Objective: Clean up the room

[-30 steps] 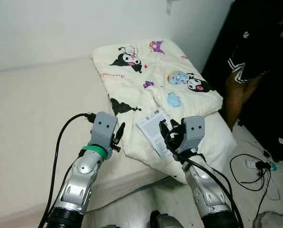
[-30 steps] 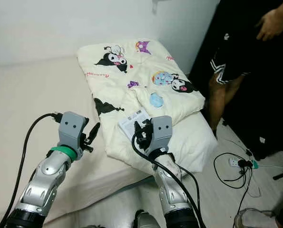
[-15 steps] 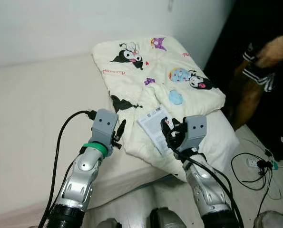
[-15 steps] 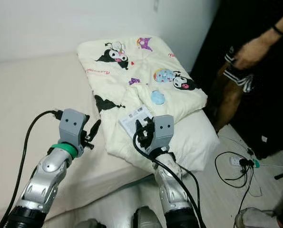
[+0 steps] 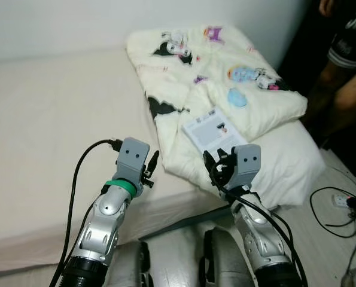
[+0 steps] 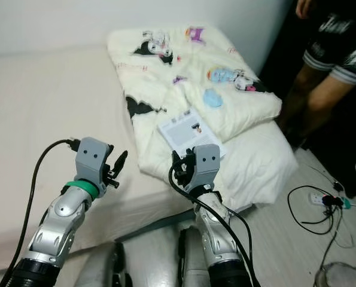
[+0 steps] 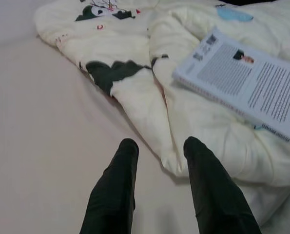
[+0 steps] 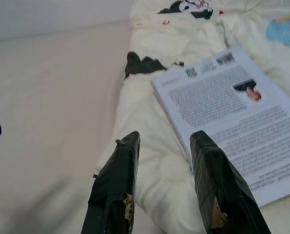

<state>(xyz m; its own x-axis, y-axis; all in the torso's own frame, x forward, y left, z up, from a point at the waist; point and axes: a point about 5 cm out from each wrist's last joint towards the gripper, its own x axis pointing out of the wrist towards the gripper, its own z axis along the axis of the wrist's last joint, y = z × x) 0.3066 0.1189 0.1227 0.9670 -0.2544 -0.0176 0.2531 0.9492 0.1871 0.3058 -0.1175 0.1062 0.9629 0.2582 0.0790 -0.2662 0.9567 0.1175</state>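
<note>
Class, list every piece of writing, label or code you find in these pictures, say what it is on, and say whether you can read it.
Book back cover: paragraphs of print, too small to read.
Book, top edge: a barcode and a square code, not readable.
Quilt: small red lettering by the cartoon prints, blurred.
Person's shirt: pale lettering, cut off and blurred.
Nothing can be quoted.

text: none legible | booklet (image 8: 232, 124): print and barcode too small to read | quilt (image 5: 225, 72): red lettering blurred
</note>
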